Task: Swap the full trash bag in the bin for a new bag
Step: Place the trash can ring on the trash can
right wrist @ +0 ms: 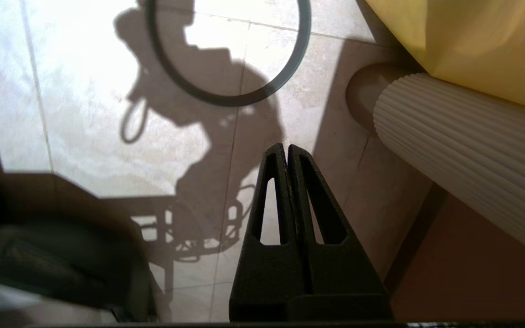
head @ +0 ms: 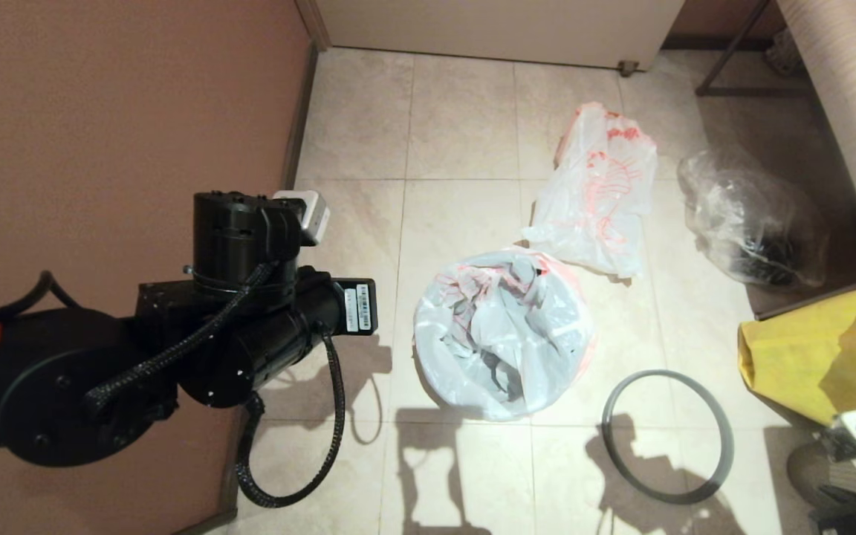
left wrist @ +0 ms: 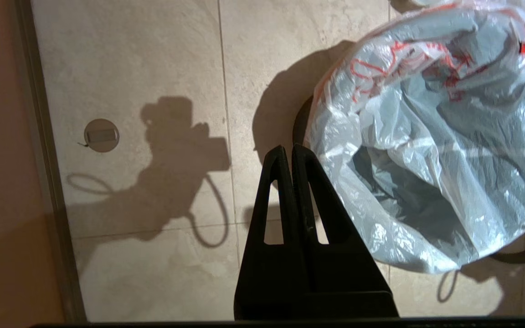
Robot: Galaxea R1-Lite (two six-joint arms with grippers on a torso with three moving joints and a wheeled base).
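Where the floor runs open between the wall and the bin (head: 504, 401), the left gripper (left wrist: 292, 152) hangs just beside the bin's rim with its jaws pressed together, holding nothing. The new bag (head: 498, 334) lines the bin, hiding nearly all of its black wall. The full trash bag (head: 599, 193) lies just beyond, the grey ring (head: 667, 437) flat on tiles nearby. The right gripper (right wrist: 287, 152), jaws likewise closed and empty, sits low beside a yellow bag (head: 825, 357), mostly cut off in the head view.
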